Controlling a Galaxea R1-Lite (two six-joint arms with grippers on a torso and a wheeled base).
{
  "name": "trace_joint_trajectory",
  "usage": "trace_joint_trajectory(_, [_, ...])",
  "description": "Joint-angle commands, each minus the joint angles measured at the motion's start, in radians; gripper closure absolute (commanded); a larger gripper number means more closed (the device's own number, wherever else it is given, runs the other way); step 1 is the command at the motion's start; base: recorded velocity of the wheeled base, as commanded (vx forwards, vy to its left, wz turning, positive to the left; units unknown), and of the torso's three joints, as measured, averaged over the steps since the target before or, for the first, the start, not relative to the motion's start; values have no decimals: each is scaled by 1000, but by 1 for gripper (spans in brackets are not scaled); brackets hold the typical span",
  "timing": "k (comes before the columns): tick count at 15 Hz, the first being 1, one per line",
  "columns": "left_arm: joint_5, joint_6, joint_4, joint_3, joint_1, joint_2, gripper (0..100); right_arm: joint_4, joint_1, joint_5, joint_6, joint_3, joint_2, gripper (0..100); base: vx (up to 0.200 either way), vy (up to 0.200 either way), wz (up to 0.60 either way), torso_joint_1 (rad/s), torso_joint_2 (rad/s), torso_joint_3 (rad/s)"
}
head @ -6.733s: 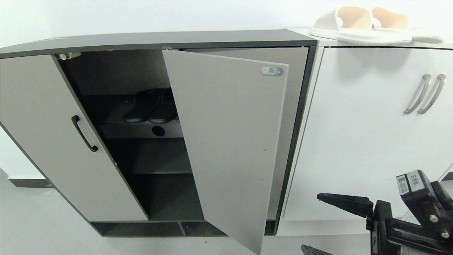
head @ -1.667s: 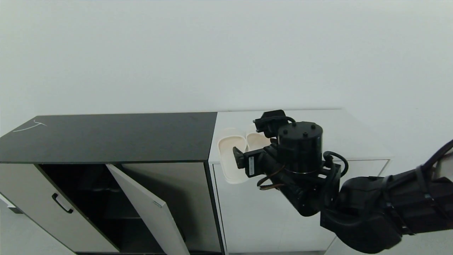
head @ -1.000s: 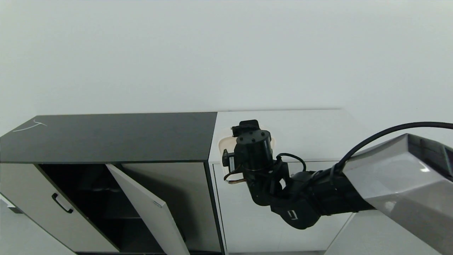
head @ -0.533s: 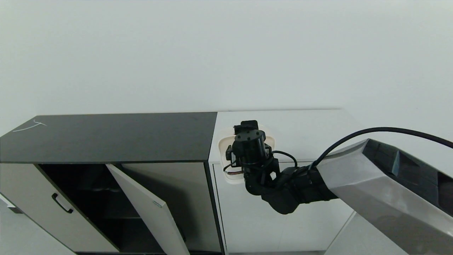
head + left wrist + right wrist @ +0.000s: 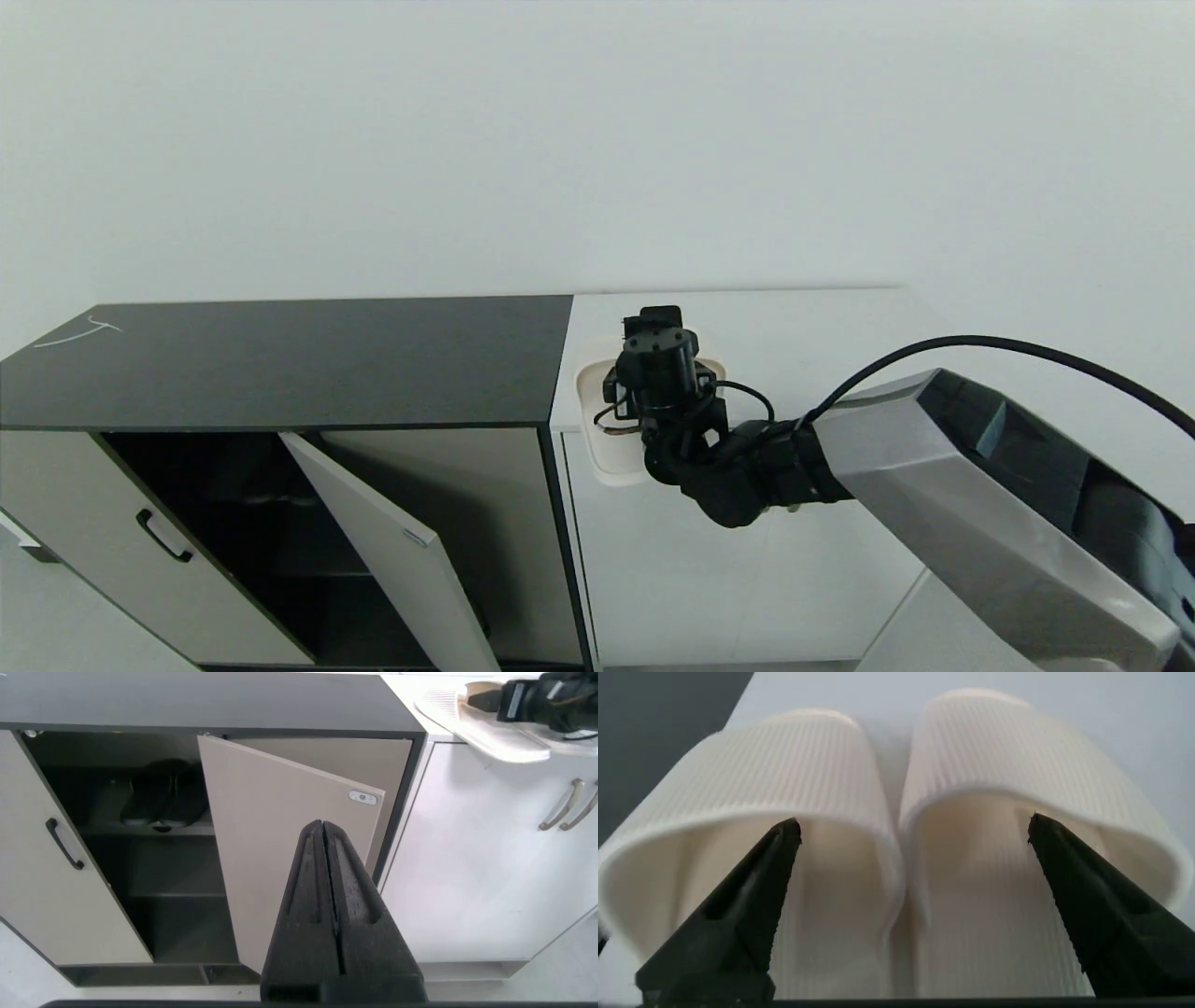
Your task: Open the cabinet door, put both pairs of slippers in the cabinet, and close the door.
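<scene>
dark cabinet (image 5: pixel 280 364): at 9 o'clock of the white cabinet (image 5: pixel 822 345); the two stand flush together
black slippers (image 5: pixel 163 793): on the upper shelf inside; that pair looks done
right door (image 5: pixel 392 551): swung out toward 5 o'clock; shelves left reachable
left gripper (image 5: pixel 322 835): fingers pressed together, holding nothing; parked facing the opening
cream slippers (image 5: pixel 597 448): side by side on the white cabinet's near left corner; heels past the front edge
right gripper (image 5: pixel 912 831): spread wide; one finger at each strap mouth, 9 and 3 o'clock; probably so one squeeze lifts both slippers
</scene>
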Motion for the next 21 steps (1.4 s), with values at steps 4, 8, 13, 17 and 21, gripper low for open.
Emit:
trace_joint_trajectory(4, [0,-1,0,0,0,1,100,84,-31,1,-7,-199,117,100,0,0,0,0,0,0])
trace_joint_trajectory(8, [0,-1,0,0,0,1,100,83,-13,1,4,-227,78,100,0,0,0,0,0,0])
trace_joint_trajectory(13, [0,-1,0,0,0,1,100,-66,119,250,1,284,-294,100,0,0,0,0,0,0])
trace_joint_trajectory(17, [0,-1,0,0,0,1,100,-193,191,527,-16,769,-577,100,0,0,0,0,0,0])
trace_joint_trajectory(21, [0,-1,0,0,0,1,100,-488,194,710,-59,1195,-731,100,0,0,0,0,0,0])
